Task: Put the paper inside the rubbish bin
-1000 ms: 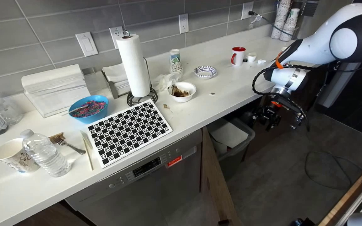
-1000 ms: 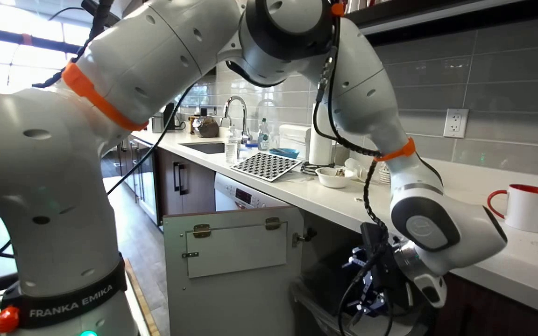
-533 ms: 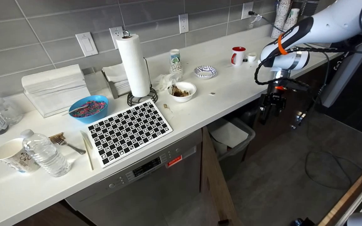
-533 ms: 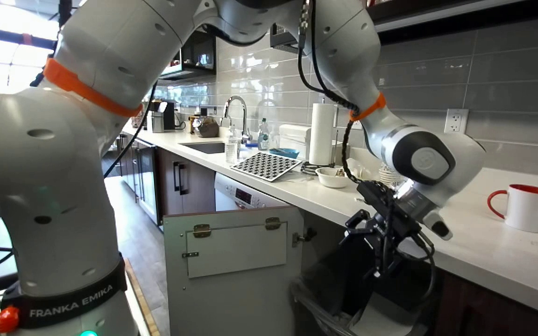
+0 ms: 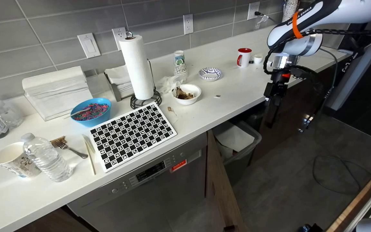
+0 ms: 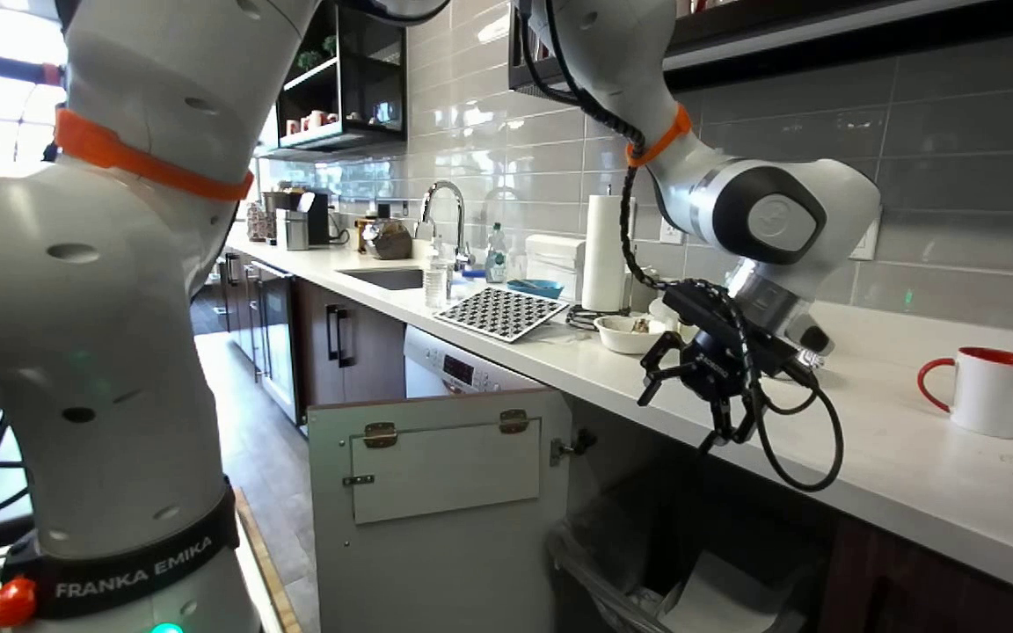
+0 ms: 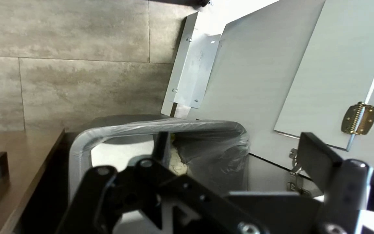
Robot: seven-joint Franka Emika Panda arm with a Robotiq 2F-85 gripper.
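The white paper (image 5: 237, 138) lies inside the rubbish bin (image 5: 257, 139), partly below its rim, in an exterior view. It also shows as a pale sheet (image 6: 722, 598) in an exterior view and at the left of the bin's inside (image 7: 122, 151) in the wrist view. The bin's grey rim with clear liner (image 7: 161, 126) crosses the middle of the wrist view. My gripper (image 6: 676, 422) is open and empty, above the bin and about level with the counter edge. In the wrist view its fingers (image 7: 234, 143) stand wide apart with nothing between them; they hide part of the bin.
The open cabinet door (image 6: 436, 545) stands beside the bin. The white counter (image 5: 224, 100) edge runs just behind the gripper. On it are a red-rimmed mug (image 5: 244, 58), a patterned plate (image 5: 210, 73), a white bowl (image 5: 187, 95) and the paper towel roll (image 5: 137, 67).
My gripper has risen from low near the bin to about counter height, and the wrist has turned. The paper has stayed in the bin. The gripper is open with nothing in it.
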